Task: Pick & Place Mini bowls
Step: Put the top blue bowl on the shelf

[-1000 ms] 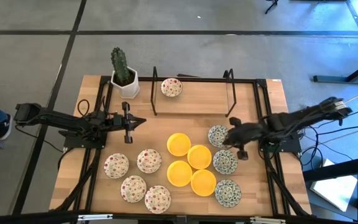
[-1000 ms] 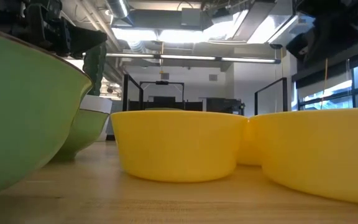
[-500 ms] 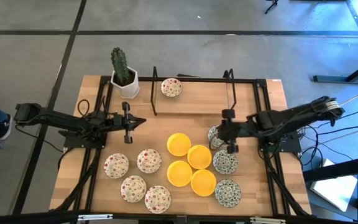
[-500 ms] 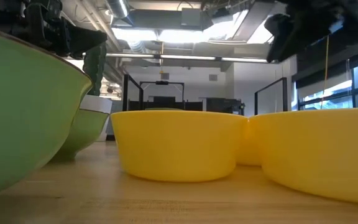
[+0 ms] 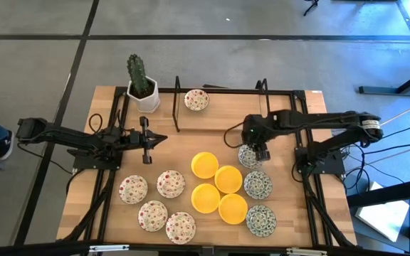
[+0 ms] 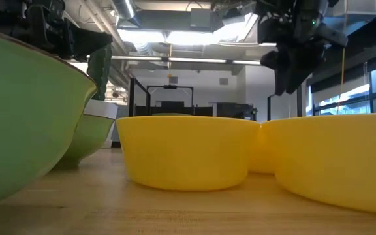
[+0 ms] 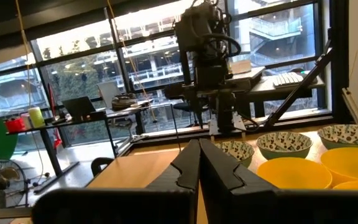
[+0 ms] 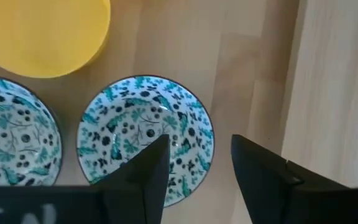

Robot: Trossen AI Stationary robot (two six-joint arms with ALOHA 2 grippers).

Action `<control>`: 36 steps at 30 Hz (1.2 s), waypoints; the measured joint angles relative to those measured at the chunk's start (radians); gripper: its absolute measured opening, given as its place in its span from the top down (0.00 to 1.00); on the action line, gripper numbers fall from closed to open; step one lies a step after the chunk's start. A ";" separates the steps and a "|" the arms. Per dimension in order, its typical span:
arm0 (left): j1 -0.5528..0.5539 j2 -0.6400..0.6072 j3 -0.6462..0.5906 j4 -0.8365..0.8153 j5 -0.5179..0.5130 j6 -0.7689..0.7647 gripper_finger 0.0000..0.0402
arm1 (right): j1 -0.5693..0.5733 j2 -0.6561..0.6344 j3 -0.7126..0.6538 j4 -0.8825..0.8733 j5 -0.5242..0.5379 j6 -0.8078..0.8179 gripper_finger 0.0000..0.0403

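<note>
Above the green-patterned bowl (image 8: 145,138) nearest the rack, your right claw (image 8: 197,163) hangs spread, holding nothing. Beside it the other mini bowls (image 5: 218,192) sit clustered on the tabletop (image 5: 283,213); your left claw (image 5: 162,139) waits pressed together.

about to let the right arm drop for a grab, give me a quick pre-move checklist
1. Right gripper open: ok, the fingers stand apart.
2. Right gripper above a target: ok, it hangs over the green-patterned bowl nearest the rack.
3. Fingers straddle the bowl's rim: cannot tell; one finger sits over the inside, the other near its edge.
4. Neighbours clear of the fingers: ok, the next patterned bowl and a yellow bowl lie apart from it.
5. Left gripper out of the way: ok, shut and parked over the table's left side.
</note>
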 joint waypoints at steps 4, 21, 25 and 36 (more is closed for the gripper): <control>0.000 0.000 0.000 0.000 0.003 0.000 0.99 | -0.040 0.026 0.000 0.000 -0.002 -0.004 0.58; 0.000 0.000 0.000 -0.001 0.008 -0.002 0.98 | -0.152 0.230 0.000 0.002 -0.105 -0.099 0.58; 0.000 0.000 0.000 -0.003 0.008 -0.002 0.99 | -0.162 0.266 0.000 0.002 -0.105 -0.104 0.58; 0.000 0.000 0.000 -0.007 0.008 -0.002 0.99 | -0.169 0.341 0.000 0.002 -0.105 -0.101 0.58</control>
